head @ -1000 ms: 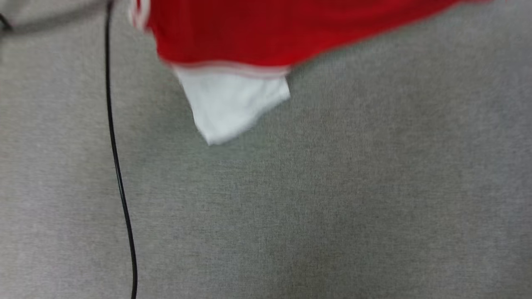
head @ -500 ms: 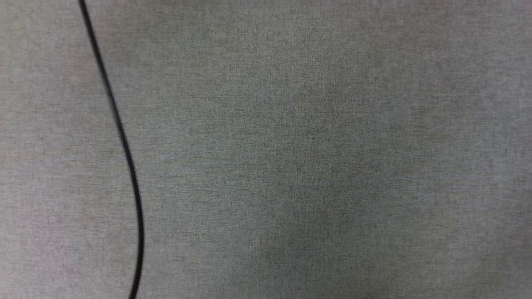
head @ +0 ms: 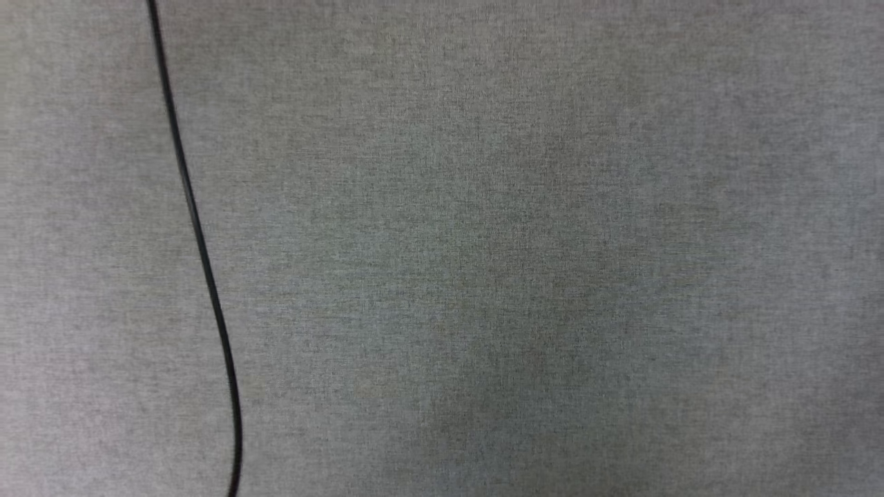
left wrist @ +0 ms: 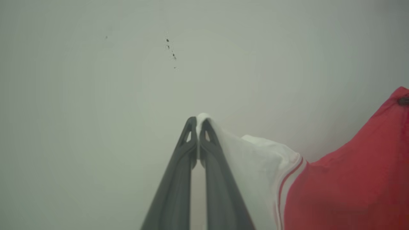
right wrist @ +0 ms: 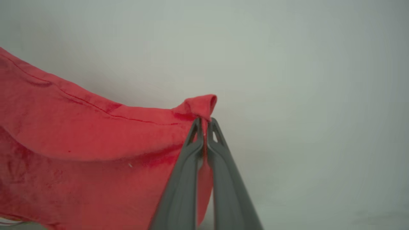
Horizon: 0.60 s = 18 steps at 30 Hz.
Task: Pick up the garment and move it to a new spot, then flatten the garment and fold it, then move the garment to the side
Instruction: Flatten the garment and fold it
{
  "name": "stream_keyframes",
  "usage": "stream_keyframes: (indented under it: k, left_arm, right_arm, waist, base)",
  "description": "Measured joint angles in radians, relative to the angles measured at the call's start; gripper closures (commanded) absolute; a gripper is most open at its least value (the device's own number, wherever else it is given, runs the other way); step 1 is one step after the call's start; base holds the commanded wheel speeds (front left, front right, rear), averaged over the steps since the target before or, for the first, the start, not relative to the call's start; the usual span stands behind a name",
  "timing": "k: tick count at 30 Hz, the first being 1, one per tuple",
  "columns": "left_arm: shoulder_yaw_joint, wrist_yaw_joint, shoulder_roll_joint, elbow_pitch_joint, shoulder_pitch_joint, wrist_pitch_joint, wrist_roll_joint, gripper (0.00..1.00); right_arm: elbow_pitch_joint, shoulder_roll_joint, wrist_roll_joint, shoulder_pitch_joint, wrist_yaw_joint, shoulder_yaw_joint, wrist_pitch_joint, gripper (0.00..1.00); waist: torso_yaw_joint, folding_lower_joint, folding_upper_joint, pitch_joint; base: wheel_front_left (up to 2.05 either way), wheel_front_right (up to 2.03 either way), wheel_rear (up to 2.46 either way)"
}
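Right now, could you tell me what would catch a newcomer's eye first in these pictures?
The bright red garment stands out most against the pale background. The left end effector is shut on its white sleeve, and the right end effector is shut on a red edge of it. In the head view, a thin black cable runs down the left side of the grey fabric surface.

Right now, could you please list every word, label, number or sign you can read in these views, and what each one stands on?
None can be read.
The garment shows plain red cloth, a white sleeve and striped trim, with no lettering facing the wrist views.
The grey surface and the black cable carry no marks.
The small dark specks are spots, not writing.
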Motion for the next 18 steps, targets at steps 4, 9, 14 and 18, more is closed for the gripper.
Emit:
stream_keyframes:
  k: [4, 9, 14, 18]
  left_arm:
    - [-0.002, 0.004, 0.008, 0.003, 0.12, -0.038, -0.023, 1.0]
    - [-0.009, 0.024, 0.024, -0.039, 0.312, -0.068, -0.052, 1.0]
    - [-0.022, 0.083, 0.06, -0.139, 0.55, -0.077, -0.07, 1.0]
    - [-0.027, 0.15, 0.088, -0.252, 0.767, -0.078, -0.102, 1.0]
  right_arm:
    - [0.033, 0.005, 0.049, 0.093, 0.0, 0.049, -0.045, 1.0]
    - [0.048, 0.002, 0.118, 0.244, 0.0, 0.109, -0.08, 1.0]
    - [0.03, -0.014, 0.171, 0.409, 0.0, 0.191, -0.097, 1.0]
    - [-0.001, -0.035, 0.218, 0.556, 0.0, 0.234, -0.114, 1.0]
  waist:
    - [0.002, 0.0, 0.0001, -0.028]
    - [0.005, -0.0001, 0.0, -0.083]
    - [0.006, -0.0002, 0.0001, -0.156]
    - [0.009, -0.0002, 0.0001, -0.222]
  base:
    - [0.0, 0.0, 0.0]
    - [0.0, 0.0, 0.0]
    - [0.0, 0.0, 0.0]
    - [0.0, 0.0, 0.0]
